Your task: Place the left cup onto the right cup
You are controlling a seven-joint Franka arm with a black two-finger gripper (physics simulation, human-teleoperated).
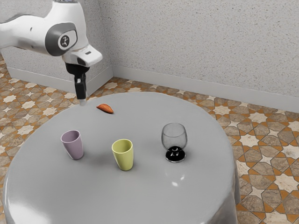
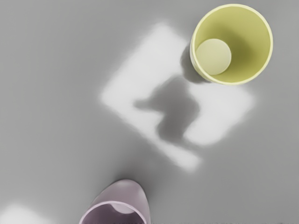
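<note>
Because the end effector (image 1: pixel 82 101) hangs in the air above the far part of the table (image 1: pixel 196 200), pointing straight down with nothing at its tip, we judge that the approach to the left cup is not yet begun. We cannot tell from this side-on angle whether the end effector is apart or together.

The purple cup (image 1: pixel 72 144), which we take as the left cup, stands on the table below the end effector and a little out from it. The yellow-green cup (image 1: pixel 123 154), the right cup, stands beyond the purple cup, farther from the end effector. The 2 cups are apart, not touching.

Both cups stand upright, mouth up, long axis vertical. In the wrist view we look down into the yellow-green cup (image 2: pixel 231 44) and onto the rim of the purple cup (image 2: pixel 117 207). Each tapers toward its base, so we expect a vertical descent and a rim-level grasp to suit.

A wine glass (image 1: pixel 174 142) stands past the yellow-green cup.
</note>
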